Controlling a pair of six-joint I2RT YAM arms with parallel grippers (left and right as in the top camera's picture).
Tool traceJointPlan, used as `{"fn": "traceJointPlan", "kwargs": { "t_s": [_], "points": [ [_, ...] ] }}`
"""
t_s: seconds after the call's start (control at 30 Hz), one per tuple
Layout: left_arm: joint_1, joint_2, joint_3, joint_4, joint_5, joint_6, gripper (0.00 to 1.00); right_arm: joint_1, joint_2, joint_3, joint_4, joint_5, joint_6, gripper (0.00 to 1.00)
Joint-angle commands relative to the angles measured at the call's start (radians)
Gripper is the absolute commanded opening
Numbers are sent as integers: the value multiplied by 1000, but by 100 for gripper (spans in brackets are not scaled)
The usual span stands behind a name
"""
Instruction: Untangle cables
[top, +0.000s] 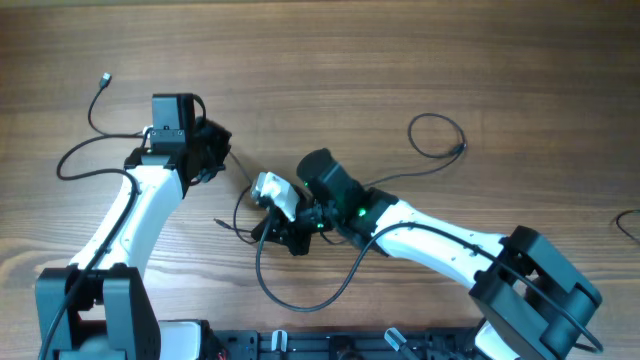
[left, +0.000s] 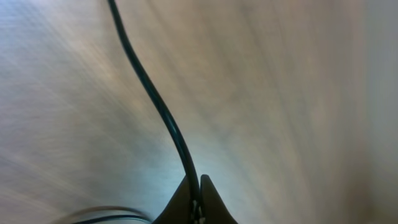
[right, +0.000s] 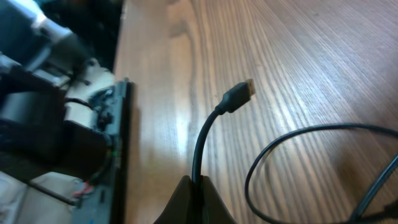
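Wooden table (top: 400, 50) beneath loose black cables (right: 235, 99)

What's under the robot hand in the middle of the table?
The right gripper pinches a black cable; another loop lies on the table below. From overhead, its body hides whatever lies directly beneath.

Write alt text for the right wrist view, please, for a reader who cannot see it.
The right gripper, shut, pinches a thin black cable that arches up to its free plug above a wooden table. A loose cable loop lies nearby; blurred robot hardware sits along the table's edge.
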Motion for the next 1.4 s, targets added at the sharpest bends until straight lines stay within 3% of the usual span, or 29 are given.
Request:
{"fn": "traceJointPlan", "kwargs": {
  "t_s": [0.0, 0.13, 0.17, 0.2, 0.27, 0.33, 0.43, 0.57, 0.6, 0.67, 0.7, 0.73, 0.77, 0.87, 1.1, 1.2, 1.37],
  "points": [
    [7, -6, 12, 70, 205, -18, 4, 2, -2, 3, 11, 278, 68, 4],
    [7, -12, 12, 256, 524, 72, 4, -1, -2, 3, 7, 580, 148, 4],
    [3, -19, 12, 445, 764, 143, 4, -1, -2, 3, 10, 602, 142, 4],
    [-2, -23, 12, 566, 890, 169, 4, -1, -2, 3, 11, 600, 139, 4],
    [-10, -26, 12, 670, 970, 217, 4, -1, -2, 3, 11, 594, 139, 4],
    [-11, -26, 11, 592, 850, 275, 4, -2, -2, 3, 10, 605, 141, 4],
    [-11, -25, 11, 376, 615, 222, 4, -15, -2, 3, 7, 695, 205, 4],
    [-13, -27, 11, 396, 761, 218, 4, -55, -2, 3, 69, 809, 223, 5],
    [-13, -29, 11, 410, 783, 210, 4, -71, -2, 3, 104, 811, 222, 15],
    [-12, -35, 11, 436, 790, 167, 4, -96, -2, 3, 151, 803, 227, 59],
    [-12, -37, 11, 456, 790, 158, 4, -103, -2, 3, 158, 780, 226, 69],
    [-10, -37, 11, 480, 788, 148, 4, -105, -2, 3, 151, 732, 226, 89],
    [-5, -37, 11, 495, 780, 137, 4, -105, -2, 3, 137, 676, 226, 100],
    [22, -37, 11, 494, 743, 131, 4, -105, -2, 3, 63, 491, 227, 100],
    [139, -36, 11, 377, 679, 103, 4, -105, -85, 3, -31, 279, 268, 100],
    [196, -36, 11, 260, 679, 160, 4, -126, -183, 3, -43, 405, 299, 100],
    [222, -35, 11, 42, 664, 330, 4, -211, -227, 3, -59, 753, 584, 100]
  ]
}}
